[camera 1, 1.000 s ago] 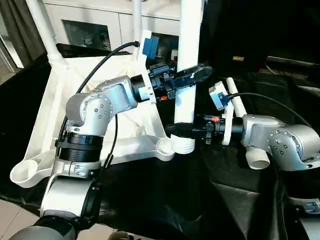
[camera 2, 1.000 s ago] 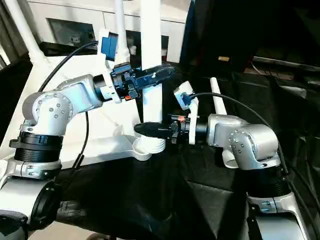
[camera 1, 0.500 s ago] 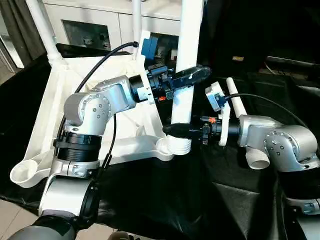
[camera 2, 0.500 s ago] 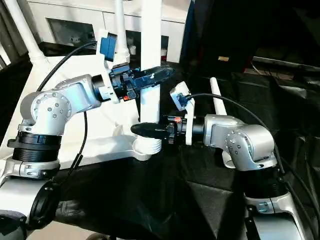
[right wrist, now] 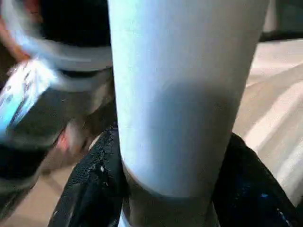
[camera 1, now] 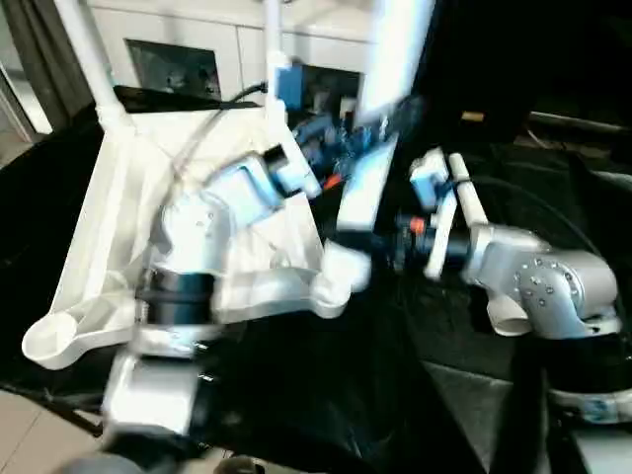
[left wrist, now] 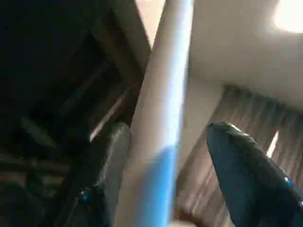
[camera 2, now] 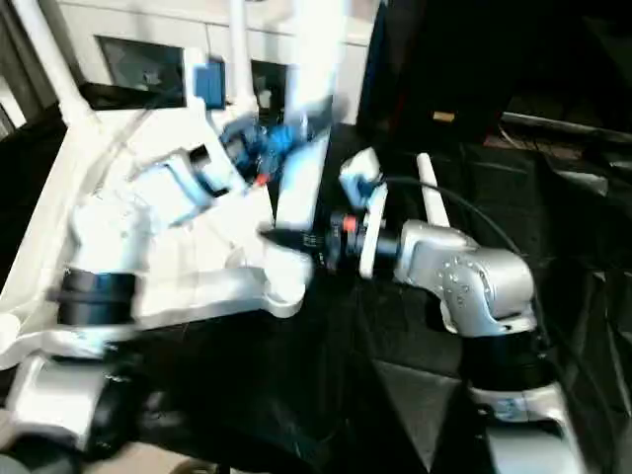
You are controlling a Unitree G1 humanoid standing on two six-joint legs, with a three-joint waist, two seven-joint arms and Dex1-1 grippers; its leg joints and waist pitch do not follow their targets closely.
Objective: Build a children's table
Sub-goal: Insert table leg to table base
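Observation:
The white tabletop (camera 1: 109, 207) lies upside down on the left, with round corner sockets (camera 1: 49, 341) at its edges. Two white legs (camera 1: 84, 49) stand in its far corners. A third leg (camera 1: 375, 148) leans with its top to the right, its lower end (camera 1: 346, 267) just above the near right socket (camera 1: 331, 294). My right gripper (right wrist: 165, 198) is shut on that leg low down. Higher up, my left gripper (left wrist: 165, 156) stands open around it; the leg rests against one finger (left wrist: 106, 161), with a gap to the other finger (left wrist: 246, 175). A fourth leg (camera 1: 472, 212) lies behind my right arm.
Black cloth (camera 1: 326, 395) covers the work surface around the tabletop. White cabinets (camera 1: 178, 59) stand behind, and a dark area is at the back right.
My left arm has swung quickly and shows blurred. The held leg has tipped from upright to leaning right, and its threaded end has lifted a little off the socket.

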